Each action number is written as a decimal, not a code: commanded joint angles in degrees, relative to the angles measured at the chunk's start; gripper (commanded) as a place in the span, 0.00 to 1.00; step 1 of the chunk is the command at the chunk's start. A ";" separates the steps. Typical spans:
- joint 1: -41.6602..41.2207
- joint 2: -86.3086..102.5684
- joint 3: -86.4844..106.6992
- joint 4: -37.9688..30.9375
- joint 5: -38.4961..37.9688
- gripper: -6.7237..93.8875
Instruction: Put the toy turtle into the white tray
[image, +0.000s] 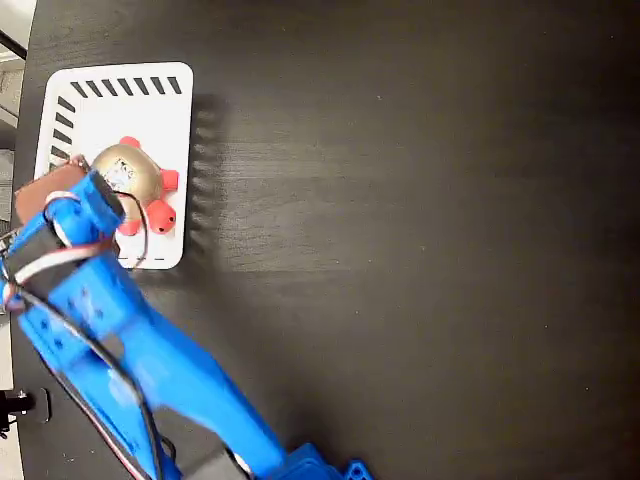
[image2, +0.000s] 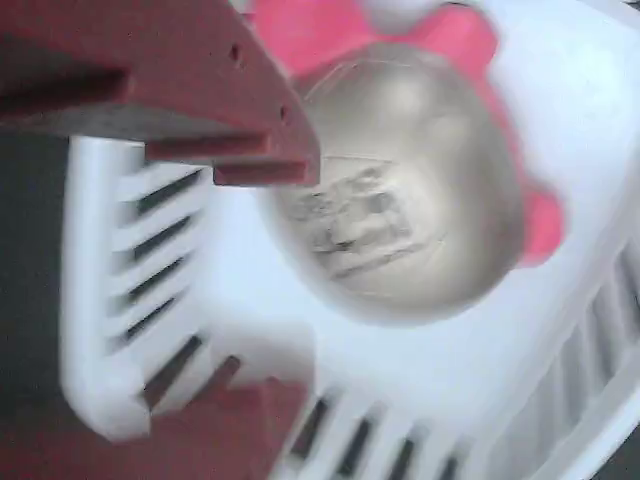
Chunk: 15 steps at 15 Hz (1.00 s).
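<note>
Wrist view puts the gripper (image2: 240, 290) right over the tray: one dark red finger (image2: 180, 90) crosses the upper left of the picture, and a second red finger shows blurred at the bottom left, over the tray's slotted rim. The two fingers stand spread apart, with nothing pinched between them. Just beside the upper finger, to its right, lies the toy turtle (image2: 400, 190), its rounded gold-bronze shell filling the middle of the picture, a small dark mark on top, pink-red limbs showing at the upper edge and on the right. I cannot tell whether the upper finger touches the shell.

The turtle rests on the floor of the white tray (image2: 110, 330), whose dark slanted slots run along the left and bottom rims.

From above, the fixed view shows the blue arm (image: 150, 370) reaching from the bottom edge up to the left, its gripper (image: 75, 190) over the left part of the white tray (image: 150, 110). The toy turtle (image: 130, 170) sits inside the tray, in its lower half, partly covered by the arm. The tray lies near the upper left corner of the dark table (image: 420, 250).
</note>
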 joint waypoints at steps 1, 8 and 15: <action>2.02 16.35 5.19 -1.32 2.55 0.06; 20.92 60.73 56.25 -25.05 1.85 0.06; 29.44 104.68 100.55 -24.43 -3.34 0.06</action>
